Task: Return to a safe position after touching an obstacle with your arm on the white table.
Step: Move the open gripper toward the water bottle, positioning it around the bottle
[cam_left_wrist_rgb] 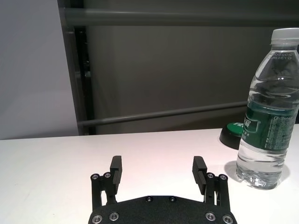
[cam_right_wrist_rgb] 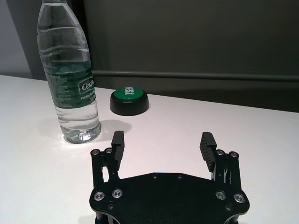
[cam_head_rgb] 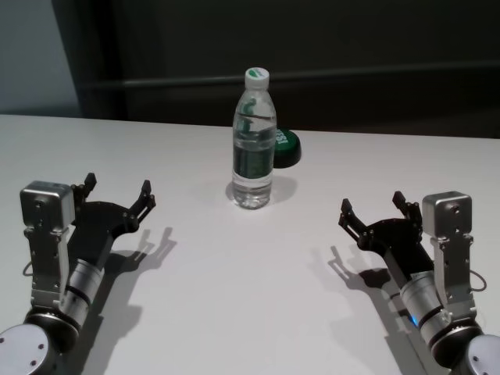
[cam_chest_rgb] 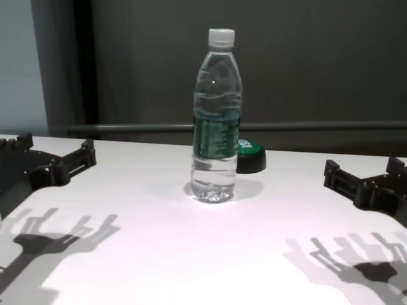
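Bottle (cam_head_rgb: 254, 141) upright on table (cam_head_rgb: 234, 297), grippers apart

The worktop (cam_head_rgb: 234, 312) is a broad, smooth, plain white surface that fills the lower part of the head view, its far edge meeting a dark wall. Two things stand directly on it. A tall clear water bottle (cam_head_rgb: 254, 141) with a white cap and a dark green label band stands upright near the middle of the far half. Just behind it, on the robot's right, sits a low black round puck (cam_head_rgb: 286, 148) with a green top. Dark shadows of the arms fall on the white surface at both near sides.
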